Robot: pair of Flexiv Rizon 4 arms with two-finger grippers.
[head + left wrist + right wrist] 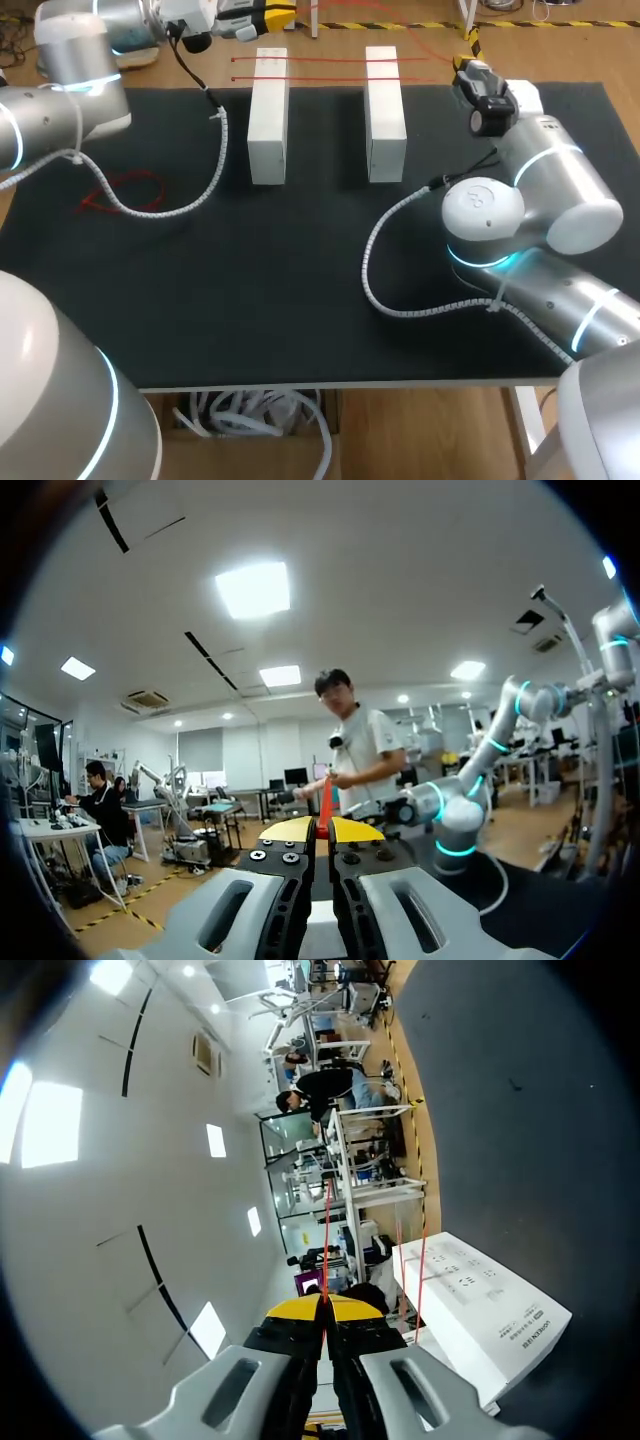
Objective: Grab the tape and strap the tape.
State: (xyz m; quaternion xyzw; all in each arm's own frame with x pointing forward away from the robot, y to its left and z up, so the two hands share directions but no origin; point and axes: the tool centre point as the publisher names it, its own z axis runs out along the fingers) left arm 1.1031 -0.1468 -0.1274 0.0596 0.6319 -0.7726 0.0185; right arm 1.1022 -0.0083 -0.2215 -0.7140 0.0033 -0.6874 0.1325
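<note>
1. You have a black worktop (pixel 300 300) filling most of the head view.
2. Left arm (pixel 70 90) comes in from the far left corner; right arm (pixel 540 200) comes in from the right side, its wrist near the far right edge.
3. Two white blocks stand side by side at the far middle, apart from each other: left white block (pixel 268 120) and right white block (pixel 385 115).
4. A ribbed grey cable (pixel 215 170) trails from the left arm and curls over the worktop; a second cable (pixel 375 260) loops off the right arm.
5. A loose red tangle (pixel 125 190) lies on the worktop near the left arm.
6. The red tape (pixel 330 60) runs as two thin strands across the tops of both blocks, towards the right arm's wrist.
7. Left end effector (pixel 275 15) sits beyond the left block. In the left wrist view it (pixel 322 830) is closed, with a red tape strand (pixel 323 810) pinched between its yellow tips.
8. Right end effector (pixel 465 68) sits to the right of the right block. In its own wrist view it (pixel 325 1310) is closed on a tape strand (pixel 326 1250) running straight ahead, with the right white block (pixel 480 1310) beside it.
</note>
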